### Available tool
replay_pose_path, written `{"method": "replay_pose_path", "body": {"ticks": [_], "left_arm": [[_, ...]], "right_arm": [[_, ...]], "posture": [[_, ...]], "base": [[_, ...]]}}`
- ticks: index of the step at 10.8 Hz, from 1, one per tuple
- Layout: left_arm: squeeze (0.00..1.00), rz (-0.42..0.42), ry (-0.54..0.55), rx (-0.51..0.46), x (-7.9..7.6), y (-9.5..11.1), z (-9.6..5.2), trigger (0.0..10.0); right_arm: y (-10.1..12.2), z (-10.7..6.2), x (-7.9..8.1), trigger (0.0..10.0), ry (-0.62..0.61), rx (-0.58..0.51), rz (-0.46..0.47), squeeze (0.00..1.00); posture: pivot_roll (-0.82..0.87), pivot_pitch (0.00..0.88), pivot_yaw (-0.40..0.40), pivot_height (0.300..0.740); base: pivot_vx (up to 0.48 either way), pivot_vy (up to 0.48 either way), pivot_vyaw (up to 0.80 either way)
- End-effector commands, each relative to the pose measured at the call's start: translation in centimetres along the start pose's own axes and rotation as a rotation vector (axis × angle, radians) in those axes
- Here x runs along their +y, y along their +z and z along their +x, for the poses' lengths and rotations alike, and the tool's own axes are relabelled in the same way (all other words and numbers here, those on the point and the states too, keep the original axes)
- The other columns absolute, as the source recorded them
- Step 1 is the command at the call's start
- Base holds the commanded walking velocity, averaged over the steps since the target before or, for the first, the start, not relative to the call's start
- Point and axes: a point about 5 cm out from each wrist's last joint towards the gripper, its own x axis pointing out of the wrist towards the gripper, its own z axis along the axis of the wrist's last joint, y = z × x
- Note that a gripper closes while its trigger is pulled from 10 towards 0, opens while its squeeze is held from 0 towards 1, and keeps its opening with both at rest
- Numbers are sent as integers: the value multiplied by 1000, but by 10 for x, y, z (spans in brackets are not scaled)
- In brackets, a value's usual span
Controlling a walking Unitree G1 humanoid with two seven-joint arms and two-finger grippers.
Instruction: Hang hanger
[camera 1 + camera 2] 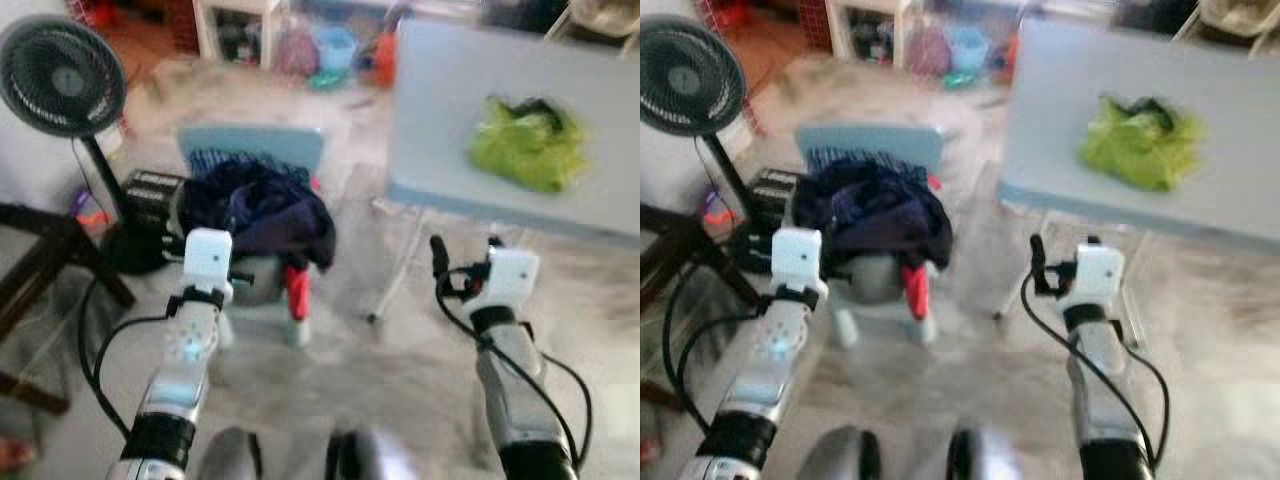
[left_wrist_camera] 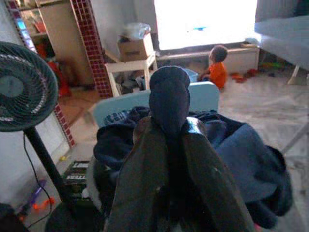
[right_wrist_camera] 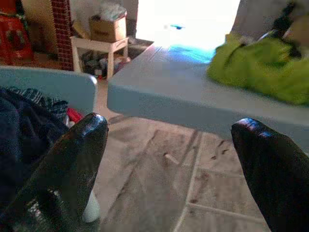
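Dark blue clothes heaped on the pale chair, straight ahead of the left gripper.
No hanger can be made out; left gripper closed on a bit of the dark blue cloth, nearer the pile; right gripper spread open.

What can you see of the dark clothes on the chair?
The dark clothes are a crumpled navy heap, soft fabric, piled on the seat of the light blue chair and spilling over its front edge. Something red hangs beneath them. A checked piece lies against the chair back. The left gripper points at the heap, gripping a bit of it between its fingertips.
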Motion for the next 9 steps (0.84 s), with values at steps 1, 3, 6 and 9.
{"method": "replay_pose_path", "body": {"ticks": [1, 3, 6, 9], "left_arm": [[0, -14, -20, -14, -4, 4, 0, 10000], [0, -43, -105, -28, -14, 8, -4, 10000], [0, -84, -98, -45, -16, 13, -2, 10000], [0, -94, -100, -40, -14, 12, -2, 10000]], "right_arm": [[1, 0, 2, 10000, 27, 11, -13, 0], [1, -2, 1, 10000, 30, 21, -27, 0], [2, -2, 0, 10000, 38, 23, -37, 0], [2, -2, 2, 10000, 49, 30, -43, 0]], "posture": [[-20, 146, -58, 740], [-30, 154, -60, 740], [-39, 158, -65, 740], [-41, 161, -70, 740]], "base": [[0, 0, 0], [0, 0, -662], [0, -415, -402], [0, -447, 0]]}}
